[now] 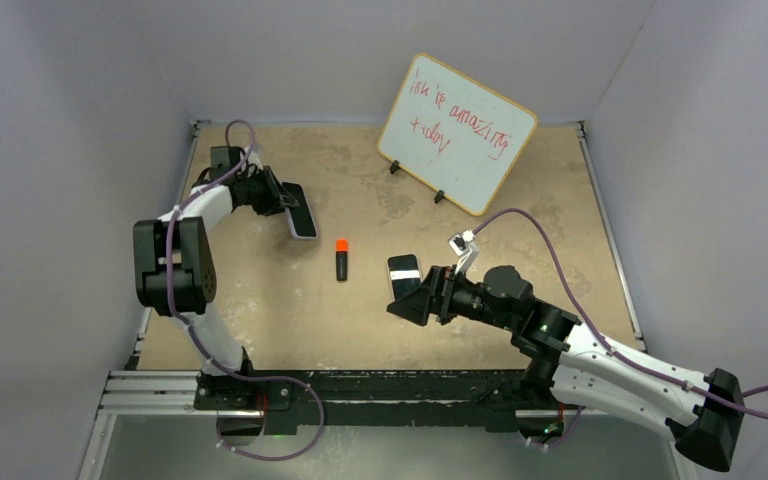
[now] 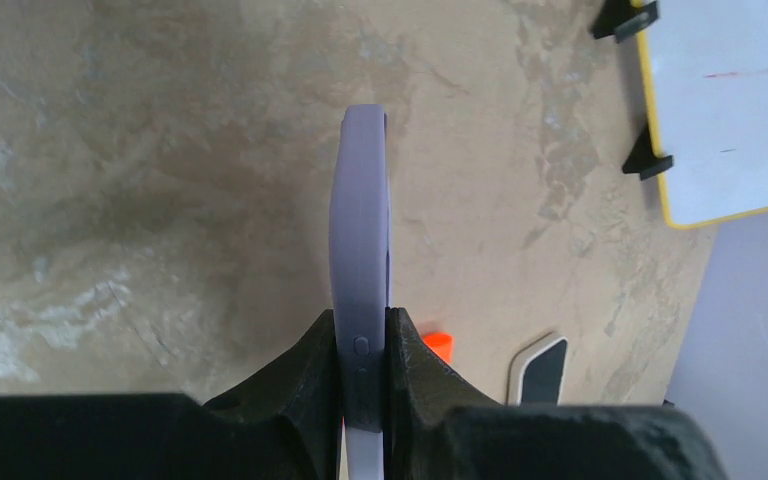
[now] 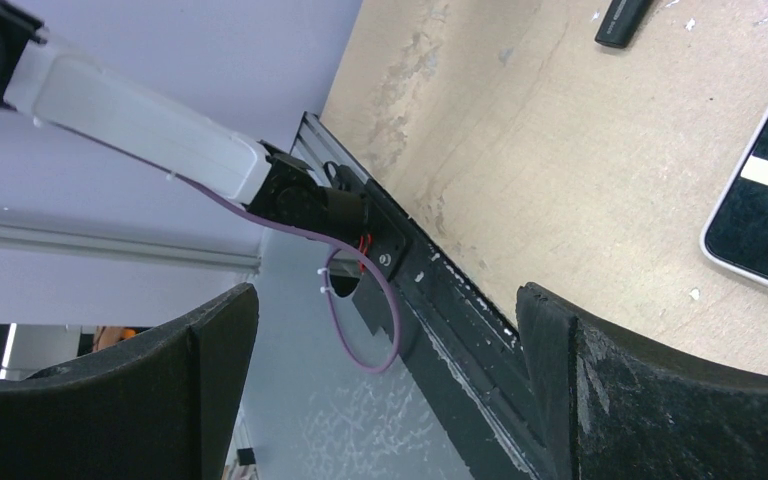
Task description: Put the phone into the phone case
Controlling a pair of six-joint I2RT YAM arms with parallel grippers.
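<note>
Left wrist: L fingers (image 2: 295, 385) pinch phone case (image 2: 360, 230); R fingers (image 3: 210, 390) spread wide, empty

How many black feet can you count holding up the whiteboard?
2. One foot sits near the left end of the whiteboard's lower edge, the other foot farther right along it, toward the middle. Any behind the board would be hidden.

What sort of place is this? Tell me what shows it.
Probably a robotics lab test cell: a worn tabletop boxed in by plain walls, two robot arms mounted on a rail at its near edge, a whiteboard propped behind.
</note>
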